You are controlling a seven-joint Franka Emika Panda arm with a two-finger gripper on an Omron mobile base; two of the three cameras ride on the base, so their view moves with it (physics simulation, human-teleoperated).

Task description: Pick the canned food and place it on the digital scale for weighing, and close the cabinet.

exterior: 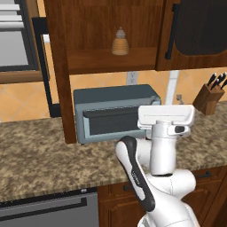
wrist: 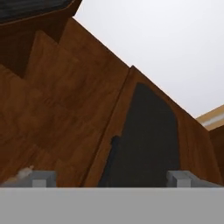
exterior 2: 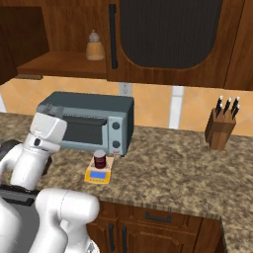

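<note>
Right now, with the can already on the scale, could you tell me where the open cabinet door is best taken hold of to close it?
Probably its free vertical edge, or the black bar handle. The cabinet door stands swung out, edge-on over the counter left of the toaster oven, so approach from its left outer face and push it rightwards.

A speckled granite counter (exterior 2: pixel 173 170) carries a grey-blue toaster oven (exterior 2: pixel 89 121), a knife block (exterior 2: pixel 220 129) and the digital scale (exterior 2: pixel 98 174). A beehive-shaped bottle (exterior 2: pixel 95 47) stands on the cabinet (exterior 2: pixel 168 39) shelf.

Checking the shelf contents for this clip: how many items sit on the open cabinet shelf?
1: a beige beehive-shaped bottle stands on the shelf of the cabinet. The open door hides part of the shelf, so more may sit behind it.
</note>
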